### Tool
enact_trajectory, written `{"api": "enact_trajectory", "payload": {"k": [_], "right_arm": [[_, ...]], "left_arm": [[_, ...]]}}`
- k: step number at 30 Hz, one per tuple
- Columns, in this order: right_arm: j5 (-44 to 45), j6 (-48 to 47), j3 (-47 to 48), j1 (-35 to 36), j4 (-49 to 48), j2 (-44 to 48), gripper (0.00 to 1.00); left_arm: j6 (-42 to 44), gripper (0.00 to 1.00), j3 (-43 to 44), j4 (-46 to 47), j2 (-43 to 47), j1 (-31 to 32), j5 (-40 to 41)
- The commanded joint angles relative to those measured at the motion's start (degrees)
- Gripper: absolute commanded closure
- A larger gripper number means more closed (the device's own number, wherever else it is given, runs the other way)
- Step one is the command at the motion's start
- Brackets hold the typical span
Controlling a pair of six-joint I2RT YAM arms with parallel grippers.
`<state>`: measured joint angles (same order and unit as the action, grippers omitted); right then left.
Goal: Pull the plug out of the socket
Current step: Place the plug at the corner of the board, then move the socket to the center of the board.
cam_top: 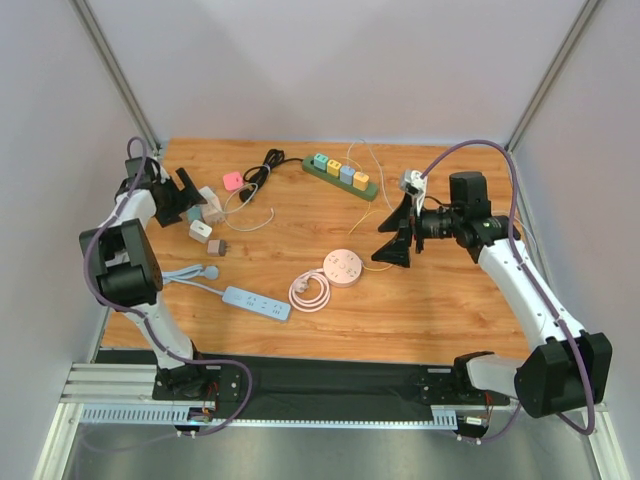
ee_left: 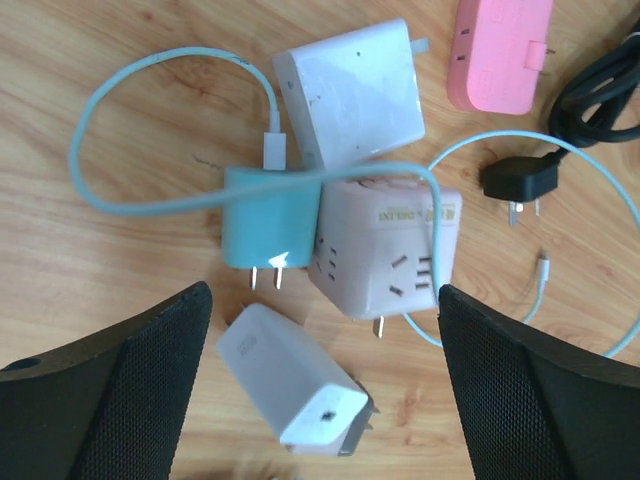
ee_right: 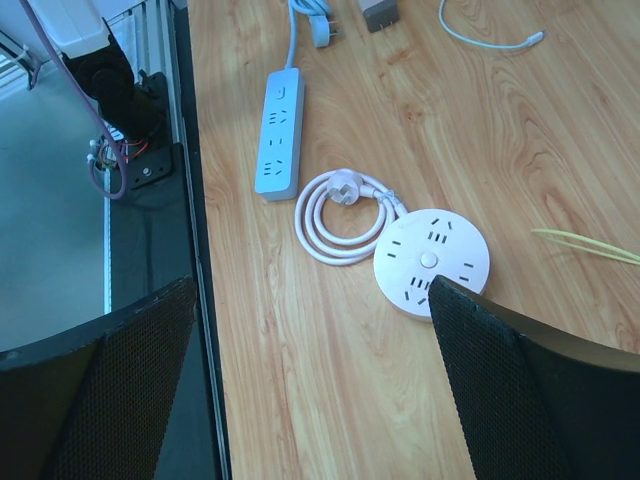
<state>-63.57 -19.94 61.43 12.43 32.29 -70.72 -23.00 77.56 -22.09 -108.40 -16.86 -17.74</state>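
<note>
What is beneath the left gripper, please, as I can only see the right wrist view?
Observer: The left gripper hangs open above a teal charger and a white cube socket.
Operator: Thank you. Is that charger plugged into the socket?
Observer: No, its prongs are bare; it only lies against the socket's side.
</note>
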Motion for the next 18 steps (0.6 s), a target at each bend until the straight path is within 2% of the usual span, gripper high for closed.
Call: {"api": "enact_trajectory", "payload": {"k": [1,10,18], "right_arm": [[-0.8,-1.3,-0.3,-0.9,-1.7,2.0,0.00],[-1.8,-7.5,-1.0,-1.2,1.4,2.6,0.00],[0.5,-9.3,-1.8,-1.2,0.7,3.5,0.00]], "left_arm": [[3.3,0.00,-1.6,1.5,7.9,-0.1,0.9],[7.2,0.00,-8.2,4.6,24.5,0.3,1.9],[5.4,0.00,-18.0,12.1,39.7,0.5,-0.2]]}}
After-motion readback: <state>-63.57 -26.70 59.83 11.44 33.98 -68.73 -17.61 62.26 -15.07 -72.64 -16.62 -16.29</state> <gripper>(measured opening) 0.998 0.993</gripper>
